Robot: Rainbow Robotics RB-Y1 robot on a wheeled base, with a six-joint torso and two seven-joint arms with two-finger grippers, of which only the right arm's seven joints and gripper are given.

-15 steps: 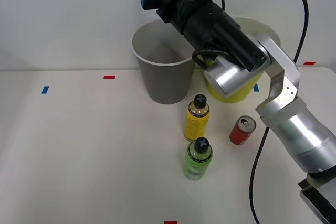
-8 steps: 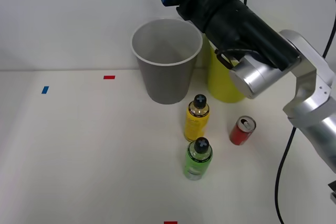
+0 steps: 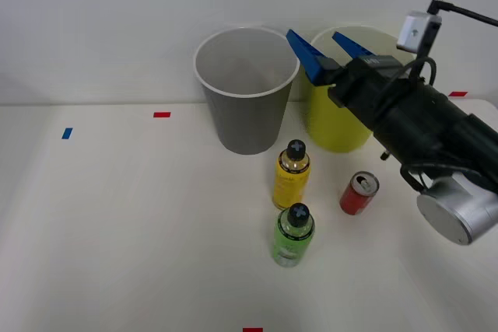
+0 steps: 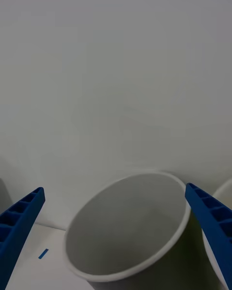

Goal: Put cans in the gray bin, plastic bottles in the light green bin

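Beside the gray bin [image 3: 247,87], the right hand [image 3: 331,50] hangs open and empty before the green bin [image 3: 336,114]. Nearer than the gray bin stand two bottles [image 3: 292,176] and the red can [image 3: 359,193].

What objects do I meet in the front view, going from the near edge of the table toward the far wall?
Green bottle → red can → yellow bottle → gray bin. The yellow-green bin sits about level with the gray bin, so I leave it out.
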